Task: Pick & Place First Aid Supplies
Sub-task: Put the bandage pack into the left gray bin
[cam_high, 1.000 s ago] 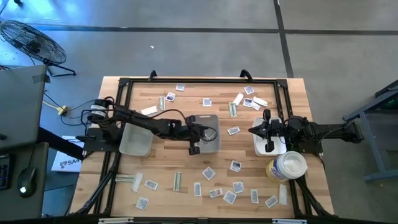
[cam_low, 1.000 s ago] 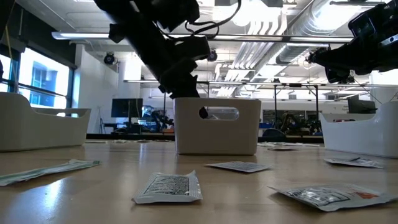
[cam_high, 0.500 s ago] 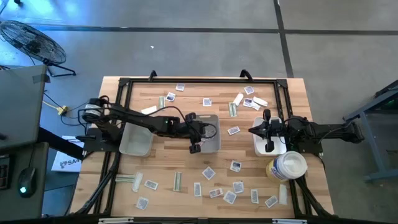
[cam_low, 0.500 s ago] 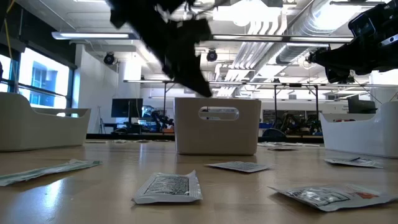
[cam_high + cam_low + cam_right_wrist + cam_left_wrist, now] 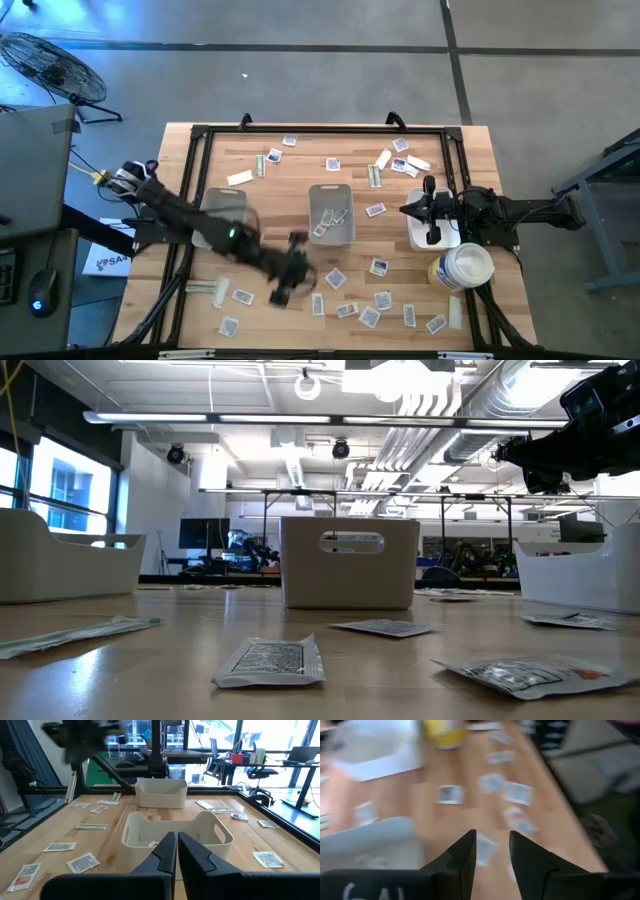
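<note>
Two grippers are in view; only the left gripper (image 5: 284, 290) is placed for the next pick. Clock directions below are read on the high view, with 12 o'clock at the far edge of the table (image 5: 300, 160).

1. Left gripper: extended over the near centre of the table, at about 7 o'clock from the grey tray (image 5: 330, 213). In the left wrist view its fingers (image 5: 466, 851) stand apart with nothing between them, so the hand is released and empty.

2. Right gripper (image 5: 412, 210): waits over the white tray (image 5: 445, 240), with the fingers pressed together on nothing.

3. Task items: the first aid packets lie flat and scattered along the far and near bands of the table. A few already rest inside the grey tray.

4. Governing relation: the nearest free packets lie to the right of the left gripper.
   - A square sachet (image 5: 335, 278) lies near it at about 3 o'clock.
   - A white oblong wrapper (image 5: 317, 304) lies just beside it at about 4 o'clock, with its long axis running 12 to 6.
   - Whether another packet lies directly under the gripper cannot be told, because the arm covers that spot.

5. Judgement: the left arm is clearly the nearer one to this near-edge cluster, since the right arm stands well apart over the white tray (image 5: 462, 268). A pick of the oblong wrapper probably calls for the fingers to close across its short side, at 3 and 9 o'clock. The carry to the grey tray would then run toward 1 o'clock.
</note>
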Robot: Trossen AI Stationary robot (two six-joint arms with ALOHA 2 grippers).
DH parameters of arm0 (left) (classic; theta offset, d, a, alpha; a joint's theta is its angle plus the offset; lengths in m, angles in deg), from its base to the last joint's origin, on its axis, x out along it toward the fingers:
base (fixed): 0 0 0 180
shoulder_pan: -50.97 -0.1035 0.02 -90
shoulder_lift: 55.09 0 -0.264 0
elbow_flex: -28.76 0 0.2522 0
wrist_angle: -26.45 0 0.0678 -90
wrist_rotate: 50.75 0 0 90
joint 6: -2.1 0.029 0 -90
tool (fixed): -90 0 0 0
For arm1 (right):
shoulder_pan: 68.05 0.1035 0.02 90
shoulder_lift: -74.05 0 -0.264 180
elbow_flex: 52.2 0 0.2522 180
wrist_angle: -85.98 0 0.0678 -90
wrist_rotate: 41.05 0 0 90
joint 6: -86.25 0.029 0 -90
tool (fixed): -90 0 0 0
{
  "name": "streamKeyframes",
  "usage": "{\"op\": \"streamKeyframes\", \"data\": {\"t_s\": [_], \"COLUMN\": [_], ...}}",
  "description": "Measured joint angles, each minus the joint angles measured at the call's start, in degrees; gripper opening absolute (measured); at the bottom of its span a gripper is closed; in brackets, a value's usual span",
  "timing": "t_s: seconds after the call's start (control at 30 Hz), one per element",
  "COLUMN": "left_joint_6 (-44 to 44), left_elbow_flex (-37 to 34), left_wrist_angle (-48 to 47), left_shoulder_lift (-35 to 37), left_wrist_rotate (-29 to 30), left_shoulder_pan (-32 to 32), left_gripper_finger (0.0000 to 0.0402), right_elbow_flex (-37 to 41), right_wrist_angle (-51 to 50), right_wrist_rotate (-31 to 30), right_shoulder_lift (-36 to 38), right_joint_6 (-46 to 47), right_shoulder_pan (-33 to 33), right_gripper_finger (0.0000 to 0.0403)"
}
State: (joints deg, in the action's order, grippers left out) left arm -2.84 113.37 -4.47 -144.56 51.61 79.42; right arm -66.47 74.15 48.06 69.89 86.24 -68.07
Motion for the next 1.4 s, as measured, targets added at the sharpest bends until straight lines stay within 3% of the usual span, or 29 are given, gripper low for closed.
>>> {"op": "streamKeyframes", "data": {"t_s": [0.13, 0.3, 0.47, 0.87, 1.17, 1.4], "left_joint_6": [-1.4, -7.1, -13.4, -19.2, -18.9, -18.9], "left_elbow_flex": [-0.8, -2.8, -4.2, -5.0, -5.0, -5.0], "left_wrist_angle": [-0.5, 0.4, 1.2, 1.3, -4.3, -3.0], "left_shoulder_lift": [-2.8, -5.2, -7.1, -13.7, -14.6, -15.7], "left_wrist_rotate": [2.0, 7.4, 7.5, 7.7, 7.3, 6.3], "left_shoulder_pan": [6.0, 8.9, 8.0, 8.4, 13.0, 14.8], "left_gripper_finger": [0.0115, 0.0115, 0.0115, 0.0115, 0.0115, 0.0115], "right_elbow_flex": [0.0, 0.0, 0.0, 0.0, 0.0, 0.0], "right_wrist_angle": [0.0, 0.1, 3.0, 3.5, 3.4, 3.5], "right_wrist_rotate": [0.0, 0.0, 0.0, 0.0, 0.0, 0.0], "right_shoulder_lift": [0.0, 0.0, 0.0, 0.0, 0.0, 0.0], "right_joint_6": [0.0, 0.0, 0.2, 0.1, 0.0, 0.0], "right_shoulder_pan": [0.0, 0.0, 0.0, 0.0, 0.0, 0.0], "right_gripper_finger": [0.0012, 0.0012, 0.0012, 0.0012, 0.0012, 0.0012]}}
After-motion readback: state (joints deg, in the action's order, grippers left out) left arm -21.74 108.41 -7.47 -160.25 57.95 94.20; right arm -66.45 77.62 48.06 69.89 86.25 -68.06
